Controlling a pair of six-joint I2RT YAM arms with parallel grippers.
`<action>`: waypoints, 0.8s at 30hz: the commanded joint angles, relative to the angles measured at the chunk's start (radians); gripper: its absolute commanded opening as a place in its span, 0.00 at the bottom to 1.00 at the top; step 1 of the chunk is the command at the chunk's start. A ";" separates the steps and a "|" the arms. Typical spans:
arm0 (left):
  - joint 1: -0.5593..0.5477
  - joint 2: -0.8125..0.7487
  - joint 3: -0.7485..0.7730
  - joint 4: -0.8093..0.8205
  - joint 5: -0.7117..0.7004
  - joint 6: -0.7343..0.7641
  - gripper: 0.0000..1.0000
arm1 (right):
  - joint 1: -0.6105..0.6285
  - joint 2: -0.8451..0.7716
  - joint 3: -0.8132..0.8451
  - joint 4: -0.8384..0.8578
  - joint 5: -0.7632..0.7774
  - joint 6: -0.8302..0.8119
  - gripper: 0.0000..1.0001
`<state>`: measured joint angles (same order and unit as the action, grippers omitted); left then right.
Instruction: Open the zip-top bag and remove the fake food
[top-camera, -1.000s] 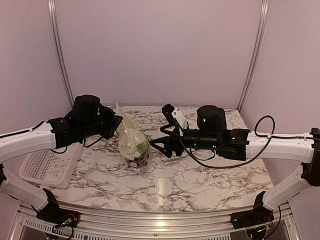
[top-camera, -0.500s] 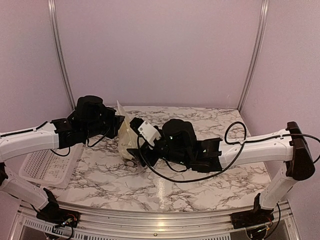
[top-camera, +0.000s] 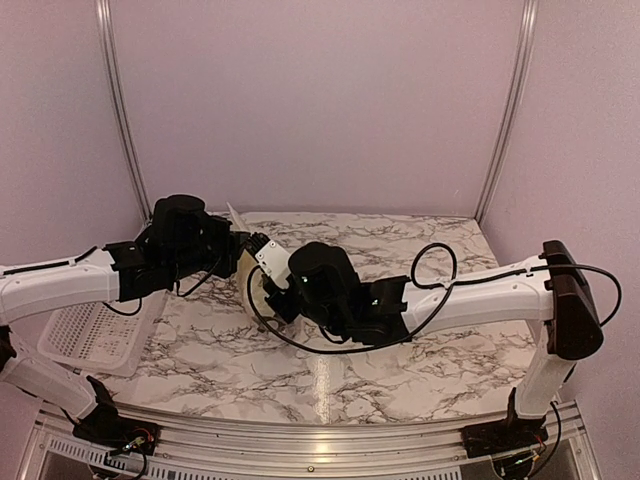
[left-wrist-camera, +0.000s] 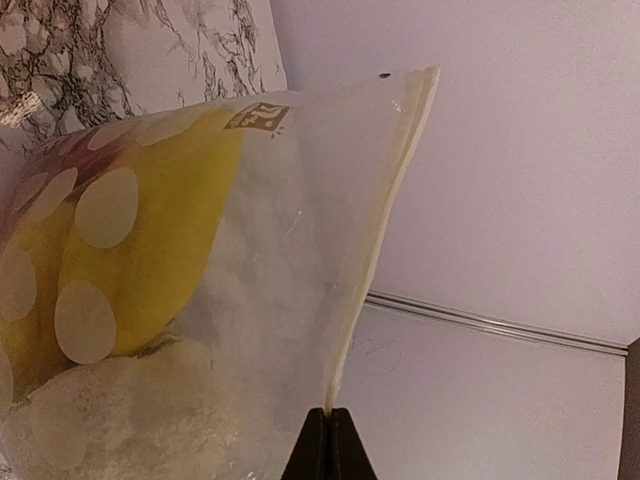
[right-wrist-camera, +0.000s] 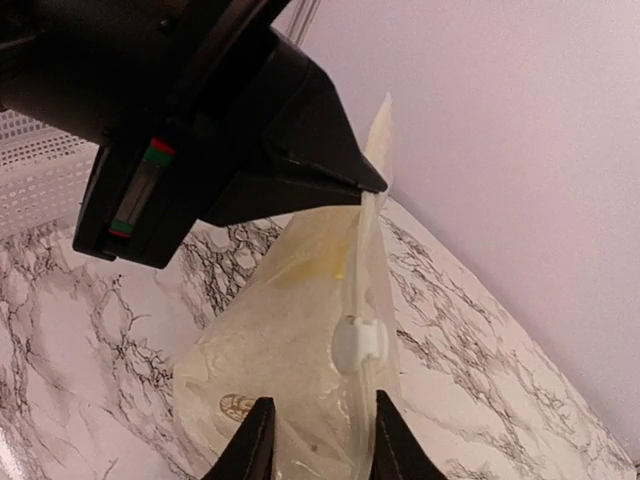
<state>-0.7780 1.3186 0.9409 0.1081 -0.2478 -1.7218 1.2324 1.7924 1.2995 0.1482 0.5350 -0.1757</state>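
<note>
Bag (left-wrist-camera: 290, 250) apparently unopened, food (left-wrist-camera: 160, 230) inside, its zip edge pinched in closed left jaws, slider (right-wrist-camera: 358, 345) just ahead of parted, empty right jaws; unzipping and emptying remaining.

A white bench (top-camera: 400, 370) veined in black like marble is enclosed behind and on both sides by plain lilac walls (top-camera: 320, 100), with aluminium posts (top-camera: 119, 100) at its far corners and a metal rail (top-camera: 320, 442) along its near edge.

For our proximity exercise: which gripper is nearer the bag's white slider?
Right: right gripper, open, straddles the zip strip just below the slider; left gripper pinches the strip farther up.
</note>
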 joint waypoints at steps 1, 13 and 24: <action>-0.005 -0.029 -0.024 0.057 -0.002 0.027 0.00 | 0.002 -0.017 0.028 -0.043 0.067 -0.002 0.21; 0.011 -0.158 -0.080 0.105 -0.021 0.450 0.23 | -0.110 -0.207 -0.101 -0.059 -0.309 -0.017 0.00; 0.064 -0.320 0.042 -0.149 0.214 1.544 0.94 | -0.191 -0.330 -0.223 -0.071 -0.653 -0.134 0.00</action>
<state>-0.7212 0.9874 0.8558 0.1936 -0.1371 -0.7242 1.0466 1.5051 1.0889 0.0563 0.0471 -0.2352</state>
